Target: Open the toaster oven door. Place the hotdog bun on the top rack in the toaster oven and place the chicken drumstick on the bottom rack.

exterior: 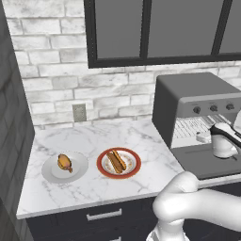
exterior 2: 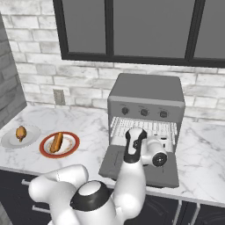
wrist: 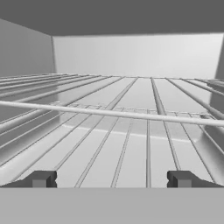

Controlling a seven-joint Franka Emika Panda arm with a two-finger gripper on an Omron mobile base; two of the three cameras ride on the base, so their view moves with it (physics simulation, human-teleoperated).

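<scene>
The toaster oven (exterior 2: 146, 94) is sitting on the marble worktop (exterior: 94, 141) against the brick wall, its door (exterior 2: 132, 169) lying fully open and flat toward the robot. The white arm is reaching over the door toward the cavity, where the pincer (wrist: 111, 179) is pointing straight in with its two dark fingertips (wrist: 41, 179) standing wide apart and holding nothing. In the hand view the top rack (wrist: 109, 113) is crossing the frame as a silvery front bar, its parallel wires running back toward 12 o'clock — the bottom rack (wrist: 131, 148) is showing below it, through the gaps. In the right base view the wire grid (exterior 2: 145, 127) is gleaming just below the knobs' panel.

At 9 o'clock from the oven, well apart from it, the hotdog bun (exterior: 116, 161) is lying on a red-rimmed plate (exterior: 103, 168). Further toward 9 o'clock, just beside that plate, the chicken drumstick (exterior: 64, 162) is resting on a grey plate (exterior: 49, 172).
</scene>
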